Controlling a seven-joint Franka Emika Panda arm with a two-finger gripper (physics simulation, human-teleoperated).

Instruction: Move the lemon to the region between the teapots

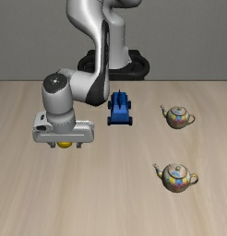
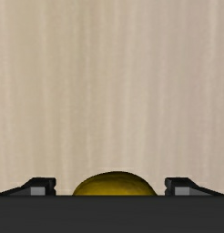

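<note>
The yellow lemon (image 1: 63,145) lies on the wooden table at the exterior view's left, mostly hidden under my hand. My gripper (image 1: 63,140) is lowered right over it. In the wrist view the lemon (image 2: 111,183) sits between the two dark fingertips (image 2: 37,187), with a gap on each side, so my gripper (image 2: 111,190) is open around it. Two patterned teapots stand at the exterior view's right: one farther back (image 1: 179,115) and one nearer the front (image 1: 177,176), with bare table between them.
A blue toy car (image 1: 121,108) stands on the table (image 1: 115,194) just to the exterior view's right of my arm, between the lemon and the teapots. The robot's base (image 1: 111,60) is at the back edge.
</note>
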